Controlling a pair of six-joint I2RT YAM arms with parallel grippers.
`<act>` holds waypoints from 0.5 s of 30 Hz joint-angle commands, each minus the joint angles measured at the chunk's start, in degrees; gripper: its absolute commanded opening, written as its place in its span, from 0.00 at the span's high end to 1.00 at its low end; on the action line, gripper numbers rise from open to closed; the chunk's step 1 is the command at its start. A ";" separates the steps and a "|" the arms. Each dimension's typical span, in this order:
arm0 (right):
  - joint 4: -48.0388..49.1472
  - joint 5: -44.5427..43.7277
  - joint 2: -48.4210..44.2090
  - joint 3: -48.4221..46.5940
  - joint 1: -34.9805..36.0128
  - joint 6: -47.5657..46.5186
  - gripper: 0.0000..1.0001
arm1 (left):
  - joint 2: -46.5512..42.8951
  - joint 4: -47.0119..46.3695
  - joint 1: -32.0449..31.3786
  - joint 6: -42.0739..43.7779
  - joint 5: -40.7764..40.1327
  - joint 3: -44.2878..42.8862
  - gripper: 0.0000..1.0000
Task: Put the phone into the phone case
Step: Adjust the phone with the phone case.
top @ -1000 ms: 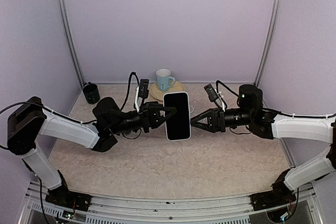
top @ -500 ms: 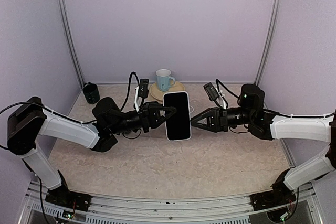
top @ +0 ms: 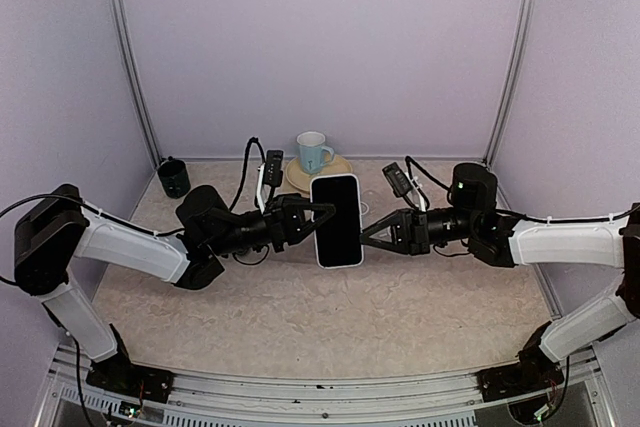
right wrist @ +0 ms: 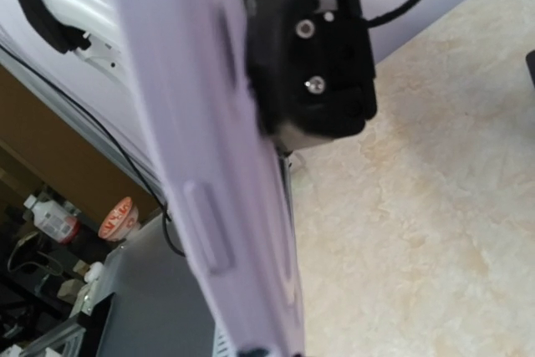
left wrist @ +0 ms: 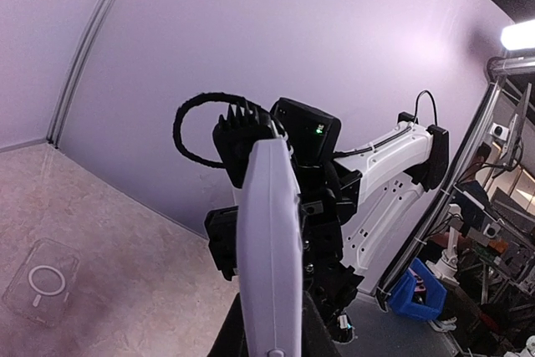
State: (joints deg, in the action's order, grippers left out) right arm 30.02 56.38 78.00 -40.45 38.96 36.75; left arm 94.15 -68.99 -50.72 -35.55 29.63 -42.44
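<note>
Beige marbled surface point(top: 300, 317), purple walls around it. Left arm point(top: 120, 242) reaches in from the left and right arm point(top: 570, 242) from the right; they meet mid-scene. The phone point(top: 338, 221) is up in the air between them, above the surface, upright, with its dark screen facing the top camera and a white rim. Left gripper point(top: 318, 215) is clamped on the phone's left edge. Right gripper point(top: 366, 235) sits at the phone's right edge with its tips pulled to a narrow point; whether it pinches the phone can't be told, as the right wrist view shows only the blurred lavender phone edge up close. The clear phone case point(left wrist: 42, 282), with a ring mark, lies flat on the surface, well apart from the phone. At the far middle, a pale blue mug point(top: 312, 151) stands on a yellow plate point(top: 340, 167). A dark cup point(top: 173, 178) stands at the far left.
</note>
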 commanded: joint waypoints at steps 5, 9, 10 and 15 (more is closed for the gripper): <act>1.92 1.27 0.38 0.08 0.50 0.05 1.00 | 0.57 -5.33 -0.26 -0.37 1.32 -0.80 1.00; 6.53 4.33 -0.02 1.45 0.48 2.38 1.00 | 0.81 -6.06 -0.17 -0.87 2.52 -0.77 1.00; 8.53 5.18 -0.04 1.95 0.50 3.47 1.00 | 0.89 -6.33 -0.17 -1.02 2.87 -0.80 1.00; 14.66 8.30 -0.46 3.62 0.50 6.38 1.00 | 1.52 -8.79 0.00 -2.76 5.41 -0.35 1.00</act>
State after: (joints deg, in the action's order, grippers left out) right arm 37.10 60.38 78.02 -38.00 38.94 39.27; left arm 95.00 -71.55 -50.61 -37.85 32.77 -42.44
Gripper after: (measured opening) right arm 0.033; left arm 0.103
